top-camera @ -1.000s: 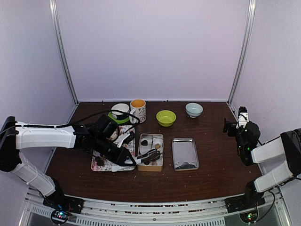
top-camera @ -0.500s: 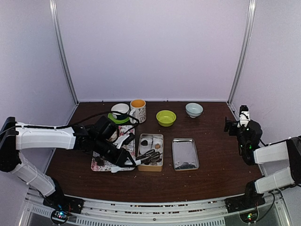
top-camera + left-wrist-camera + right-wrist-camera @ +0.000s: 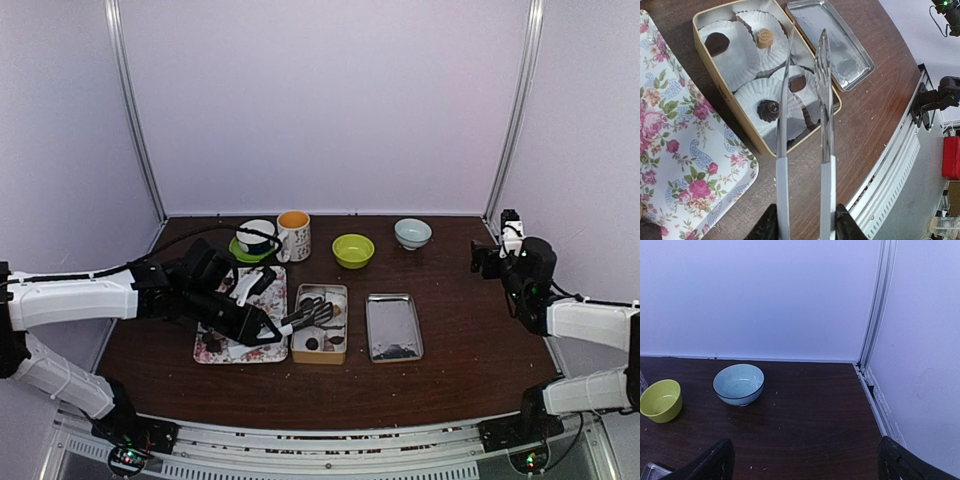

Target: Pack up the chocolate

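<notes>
A lab robot booth: bare pale walls (image 3: 765,295) and an aluminium post (image 3: 874,305) stand beyond the right gripper (image 3: 805,466), enclosing a dark table (image 3: 805,405).

No text, label, brand or number can be read anywhere.

— Where's the chocolate (image 3: 768,110)?
— Four lumps, each in a white paper cup (image 3: 742,62): a dark round lump (image 3: 716,42), a tan rose-shaped piece (image 3: 764,37) beside it, a swirled dark piece and a brown block (image 3: 798,83) just apart.
</notes>
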Action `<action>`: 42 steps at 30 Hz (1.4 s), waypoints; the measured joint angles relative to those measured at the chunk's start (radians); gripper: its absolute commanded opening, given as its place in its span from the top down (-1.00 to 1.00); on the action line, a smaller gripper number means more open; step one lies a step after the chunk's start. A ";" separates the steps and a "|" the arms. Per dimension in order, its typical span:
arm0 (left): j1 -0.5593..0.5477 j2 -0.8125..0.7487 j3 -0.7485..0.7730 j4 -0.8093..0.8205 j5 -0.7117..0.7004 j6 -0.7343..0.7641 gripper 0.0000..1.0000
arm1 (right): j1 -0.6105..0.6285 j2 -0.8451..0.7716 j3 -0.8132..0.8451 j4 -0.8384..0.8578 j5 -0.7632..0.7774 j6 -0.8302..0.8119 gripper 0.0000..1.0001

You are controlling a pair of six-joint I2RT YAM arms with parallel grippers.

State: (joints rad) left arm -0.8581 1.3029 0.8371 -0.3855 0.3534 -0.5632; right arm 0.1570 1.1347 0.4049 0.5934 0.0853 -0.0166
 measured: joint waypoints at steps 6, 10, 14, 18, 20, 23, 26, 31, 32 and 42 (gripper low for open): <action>0.000 -0.065 -0.014 -0.013 -0.060 -0.002 0.31 | 0.038 -0.047 0.064 -0.191 -0.040 0.001 -1.00; 0.000 -0.089 -0.021 -0.031 -0.105 -0.009 0.31 | 0.055 -0.074 0.094 -0.323 -0.060 0.019 -1.00; 0.000 -0.111 -0.024 -0.050 -0.152 -0.018 0.31 | 0.080 -0.082 0.142 -0.453 -0.068 0.050 -1.00; 0.001 -0.150 -0.032 -0.068 -0.214 -0.034 0.31 | 0.106 -0.077 0.192 -0.573 -0.065 0.110 -1.00; 0.005 -0.173 -0.039 -0.079 -0.244 -0.044 0.31 | 0.109 -0.065 0.212 -0.610 -0.062 0.141 -1.00; 0.022 -0.224 -0.069 -0.098 -0.288 -0.065 0.31 | 0.112 -0.040 0.221 -0.655 -0.060 0.197 -1.00; 0.050 -0.267 -0.097 -0.124 -0.322 -0.081 0.31 | 0.114 -0.025 0.226 -0.704 -0.046 0.253 -1.00; 0.087 -0.310 -0.117 -0.171 -0.367 -0.100 0.31 | 0.119 0.035 0.308 -0.818 -0.074 0.318 -1.00; 0.092 -0.315 -0.122 -0.174 -0.376 -0.105 0.31 | 0.121 0.049 0.326 -0.835 -0.087 0.325 -1.00; 0.128 -0.329 -0.193 -0.203 -0.410 -0.133 0.32 | 0.238 0.111 0.351 -0.947 -0.134 0.365 -0.96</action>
State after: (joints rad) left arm -0.7300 0.9737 0.6445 -0.5884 -0.0566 -0.6960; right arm 0.3950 1.2461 0.7559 -0.3534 -0.0490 0.3481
